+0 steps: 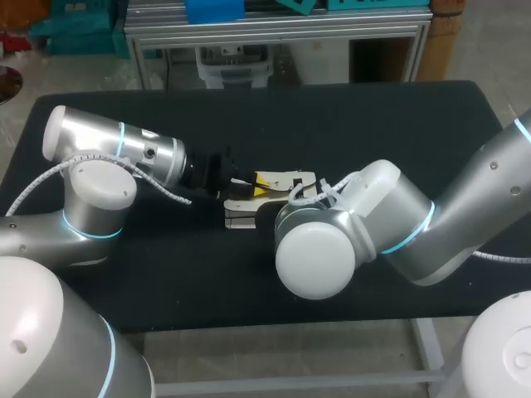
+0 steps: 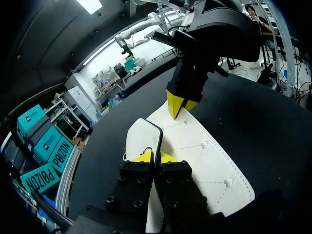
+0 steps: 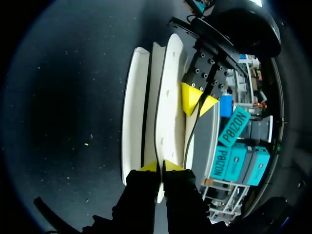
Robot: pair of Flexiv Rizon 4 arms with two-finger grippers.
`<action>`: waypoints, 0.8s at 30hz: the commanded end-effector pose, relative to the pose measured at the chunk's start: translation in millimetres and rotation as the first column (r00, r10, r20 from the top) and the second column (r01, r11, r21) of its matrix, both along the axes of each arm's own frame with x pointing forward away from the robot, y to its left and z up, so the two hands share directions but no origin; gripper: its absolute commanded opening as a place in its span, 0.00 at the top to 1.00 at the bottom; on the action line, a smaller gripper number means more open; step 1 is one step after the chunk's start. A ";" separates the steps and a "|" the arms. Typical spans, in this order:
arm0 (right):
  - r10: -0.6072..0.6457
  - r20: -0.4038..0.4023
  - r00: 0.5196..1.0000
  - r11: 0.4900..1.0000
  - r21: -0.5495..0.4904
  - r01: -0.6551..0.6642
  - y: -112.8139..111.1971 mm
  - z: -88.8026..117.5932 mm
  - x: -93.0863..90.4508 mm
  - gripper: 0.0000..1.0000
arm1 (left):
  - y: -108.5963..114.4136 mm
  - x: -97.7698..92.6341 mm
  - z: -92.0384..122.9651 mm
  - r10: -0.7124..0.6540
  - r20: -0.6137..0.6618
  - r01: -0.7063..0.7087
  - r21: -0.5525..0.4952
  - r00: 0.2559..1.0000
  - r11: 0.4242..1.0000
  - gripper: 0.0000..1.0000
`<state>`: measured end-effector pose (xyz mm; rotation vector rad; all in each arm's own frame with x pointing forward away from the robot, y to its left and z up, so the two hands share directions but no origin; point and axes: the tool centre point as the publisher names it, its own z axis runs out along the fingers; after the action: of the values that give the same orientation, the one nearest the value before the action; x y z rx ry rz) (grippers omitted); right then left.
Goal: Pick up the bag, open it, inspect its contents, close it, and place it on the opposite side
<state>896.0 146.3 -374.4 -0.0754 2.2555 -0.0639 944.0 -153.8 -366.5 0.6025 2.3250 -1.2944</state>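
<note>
blocked: bag (image 2: 204,161) mid-table, left tool (image 2: 155,157), right tool (image 3: 160,165) clamped on it | passable: table (image 1: 373,116) far side

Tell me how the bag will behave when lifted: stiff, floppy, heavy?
Probably fairly stiff: the bag's parted panels hold a smooth curve where the left hand and right hand pinch it. Likely light: it looks thin, with no bulge. Its smooth white surface might slip.
</note>
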 end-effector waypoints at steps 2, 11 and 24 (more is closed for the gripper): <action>0.019 0.118 0.993 1.000 0.013 -0.020 -2.2 -5.0 -0.2 1.00 | 11.0 -4.4 -1.0 0.028 0.009 -0.028 0.000 1.000 1.000 1.00; 0.019 0.118 0.993 1.000 0.013 -0.020 -2.2 -5.0 -0.2 1.00 | 21.7 -11.2 -7.8 0.021 -0.008 -0.020 0.021 1.000 1.000 1.00; 0.019 0.118 0.993 1.000 0.013 -0.020 -2.2 -5.0 -0.2 1.00 | -7.1 -5.4 -16.5 -0.010 -0.011 0.010 0.051 1.000 0.999 1.00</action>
<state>895.9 146.2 -375.6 -0.0746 2.2543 -0.0658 934.3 -152.4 -372.4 0.6189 2.3692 -1.2418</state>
